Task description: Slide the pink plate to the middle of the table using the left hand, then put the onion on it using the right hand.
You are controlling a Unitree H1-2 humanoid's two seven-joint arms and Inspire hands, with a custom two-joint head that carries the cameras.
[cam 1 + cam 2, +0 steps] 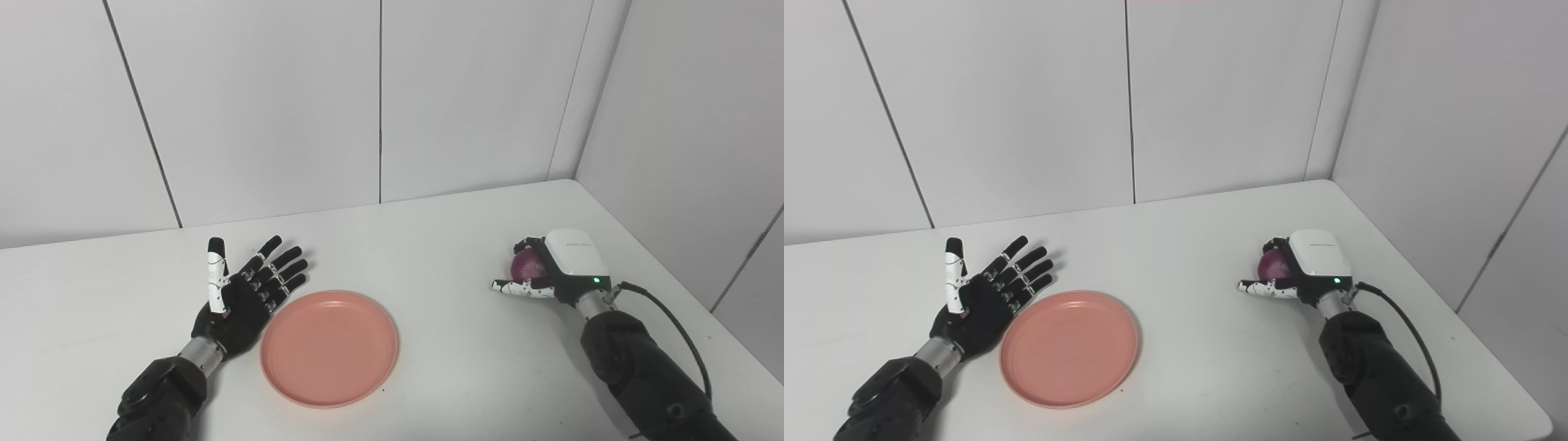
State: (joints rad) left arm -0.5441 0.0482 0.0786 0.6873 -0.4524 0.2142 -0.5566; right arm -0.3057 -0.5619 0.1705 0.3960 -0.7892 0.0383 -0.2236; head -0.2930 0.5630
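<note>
We see the pink plate lying flat on the white table, toward its near edge, and we take it as our landmark. Just left of the plate, our left hand rests with palm up and fingers spread apart, holding nothing, its edge close beside the plate's rim. Well to the right of the plate, our right hand is curled tightly around the red onion, near the table's right side.
</note>
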